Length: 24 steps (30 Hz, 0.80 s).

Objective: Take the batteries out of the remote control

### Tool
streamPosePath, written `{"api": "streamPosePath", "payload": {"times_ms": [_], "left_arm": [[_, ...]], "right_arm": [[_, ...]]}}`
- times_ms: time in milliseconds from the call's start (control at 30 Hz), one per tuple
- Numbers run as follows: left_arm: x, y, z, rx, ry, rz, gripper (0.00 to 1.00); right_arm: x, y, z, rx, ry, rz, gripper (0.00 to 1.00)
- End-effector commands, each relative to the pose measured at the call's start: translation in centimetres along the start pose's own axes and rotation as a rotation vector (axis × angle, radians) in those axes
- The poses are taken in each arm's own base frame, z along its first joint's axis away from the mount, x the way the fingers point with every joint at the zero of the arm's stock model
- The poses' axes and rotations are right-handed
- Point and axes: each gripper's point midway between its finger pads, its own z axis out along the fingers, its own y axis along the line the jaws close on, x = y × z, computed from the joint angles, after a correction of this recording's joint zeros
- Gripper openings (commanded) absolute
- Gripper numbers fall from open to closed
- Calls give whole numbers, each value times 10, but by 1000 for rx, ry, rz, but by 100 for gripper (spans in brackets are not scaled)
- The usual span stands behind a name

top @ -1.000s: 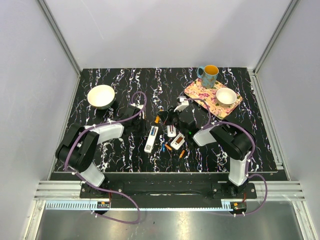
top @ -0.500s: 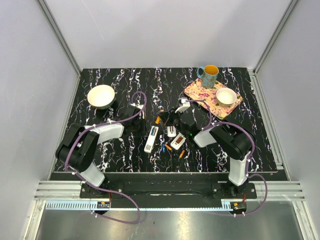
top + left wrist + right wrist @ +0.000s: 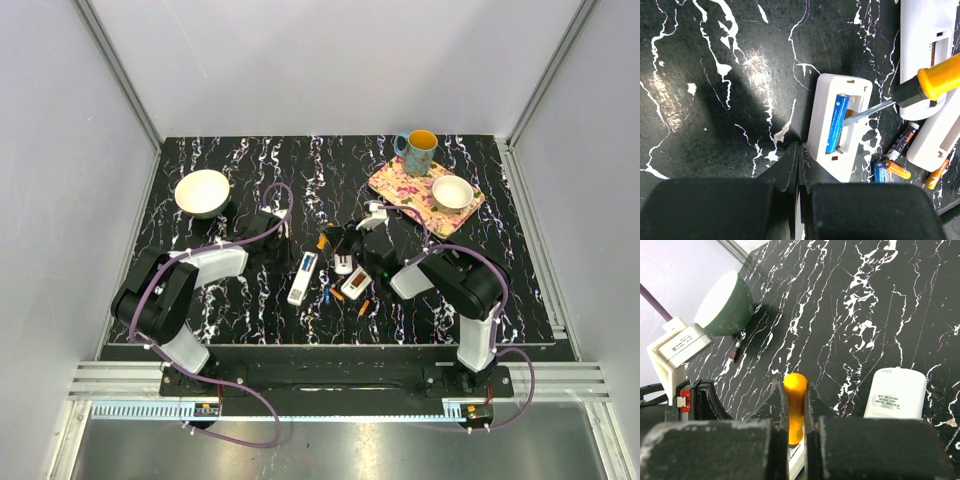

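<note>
A blue battery (image 3: 836,122) lies in the open compartment of a white remote (image 3: 842,84), at the centre of the left wrist view. The blade of an orange-handled screwdriver (image 3: 935,80) reaches in from the right. Several loose batteries (image 3: 892,169) lie just to its lower right, and two more remotes (image 3: 927,25) crowd that side, while bare table (image 3: 715,100) opens to the left. Since a second ago the right hand (image 3: 796,390), clamped on the screwdriver handle, has shifted slightly right in the top view. The left hand (image 3: 798,160), fully closed and empty, touches the remote's lower left edge, just below the battery.
</note>
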Motion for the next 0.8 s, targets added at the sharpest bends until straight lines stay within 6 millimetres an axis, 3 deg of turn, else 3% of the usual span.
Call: {"api": "streamPosePath", "payload": {"times_ms": [0, 467, 767], "left_arm": [[13, 7, 4, -10, 35, -6, 0], [20, 9, 6, -9, 48, -13, 0], [26, 9, 7, -4, 53, -29, 0]], "right_arm": [[-15, 3, 2, -18, -97, 38, 0], [-23, -20, 4, -4, -131, 188, 0], [-16, -19, 11, -25, -107, 271, 0]]}}
